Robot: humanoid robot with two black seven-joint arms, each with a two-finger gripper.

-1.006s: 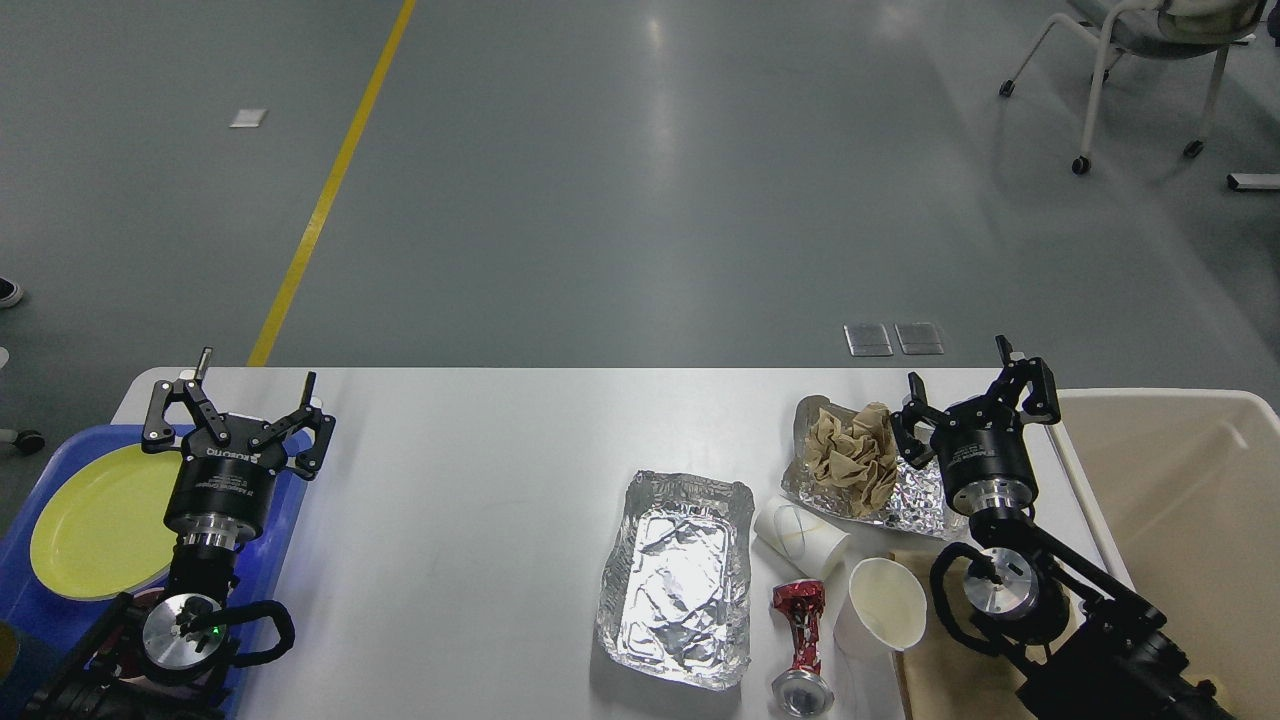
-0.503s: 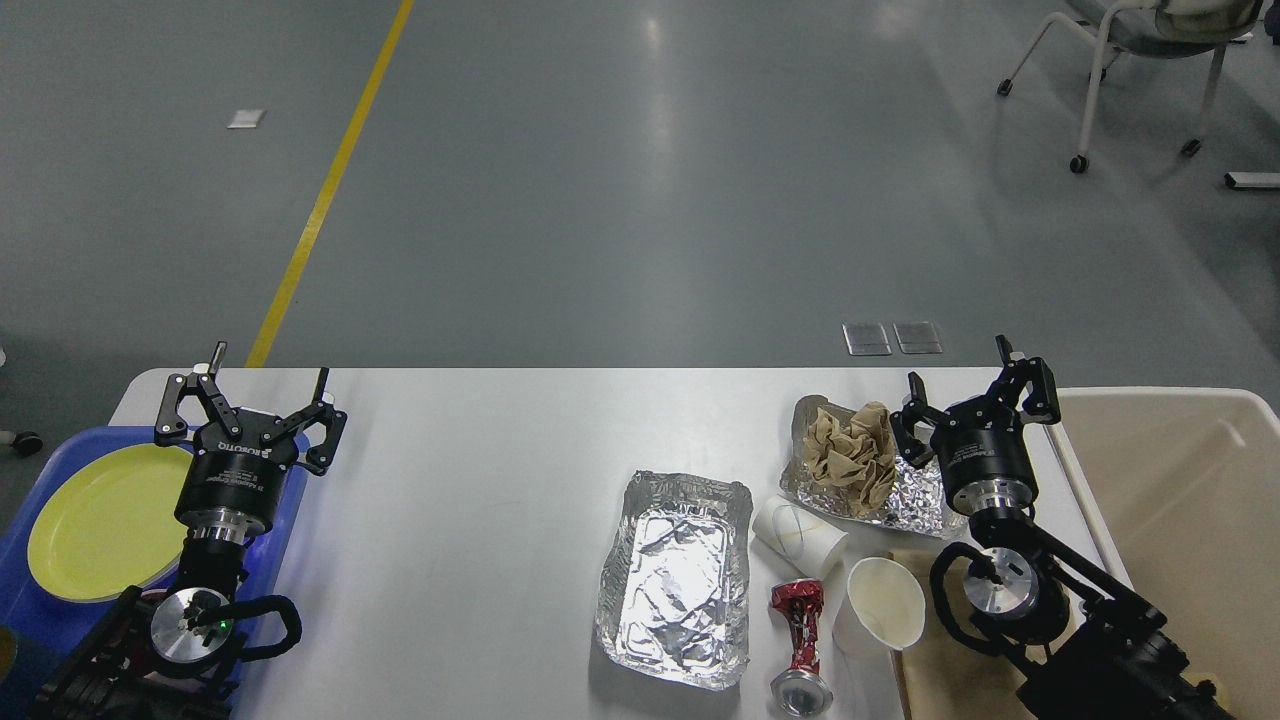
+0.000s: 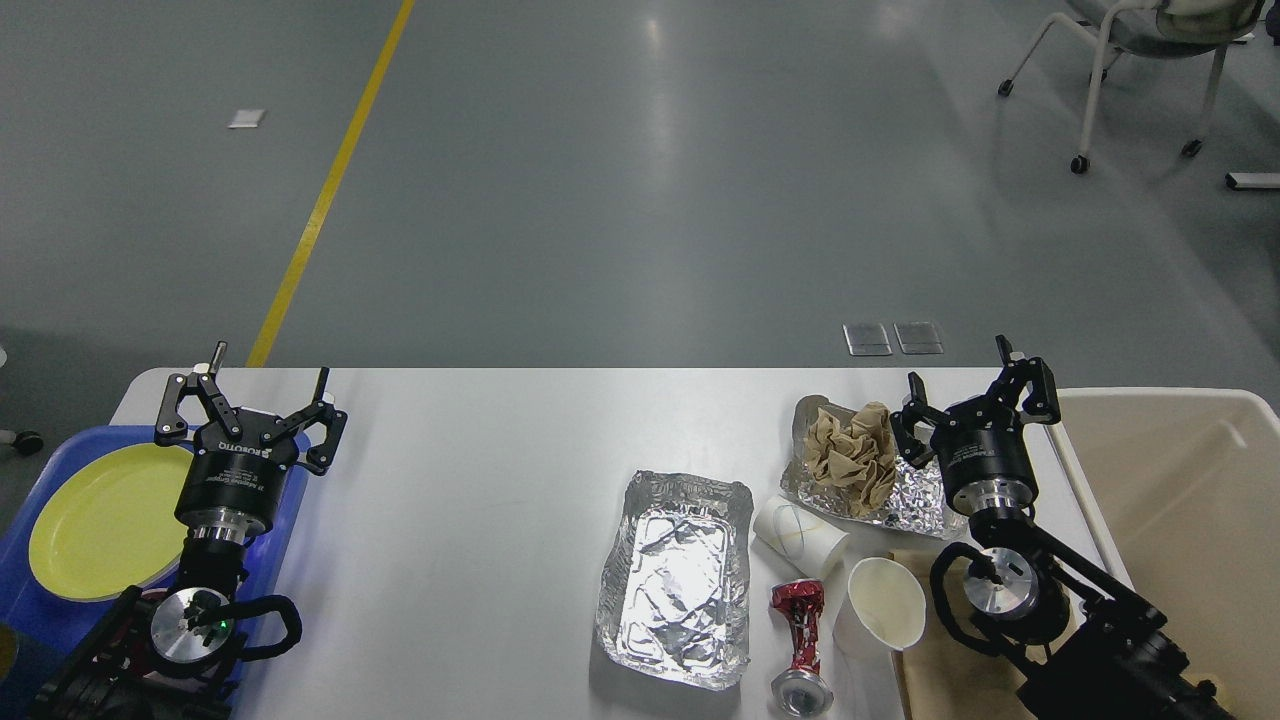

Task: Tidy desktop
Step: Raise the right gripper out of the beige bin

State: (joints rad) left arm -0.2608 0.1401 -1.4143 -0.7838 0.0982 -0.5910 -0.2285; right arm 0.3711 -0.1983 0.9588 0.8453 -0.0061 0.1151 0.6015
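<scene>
The white desktop [image 3: 480, 480] spans the lower part of the head view. On its right half lie a foil tray [image 3: 678, 578], a crumpled brown paper ball [image 3: 850, 455] on crinkled foil [image 3: 905, 505], a tipped white paper cup [image 3: 798, 535], a second white cup [image 3: 886, 602] and a crushed red can [image 3: 802, 645]. My left gripper [image 3: 250, 395] is open and empty above the desktop's left edge. My right gripper [image 3: 975, 385] is open and empty, just right of the paper ball.
A blue tray [image 3: 20, 590] with a yellow plate [image 3: 100, 520] sits on the desktop's left end. A big cream bin [image 3: 1180, 520] stands at the right. A brown sheet [image 3: 950, 670] lies under my right arm. A chair [image 3: 1140, 60] stands far back right.
My left gripper has shifted slightly right and away from the plate between the earliest frame and now. The right arm and the objects have not moved.
</scene>
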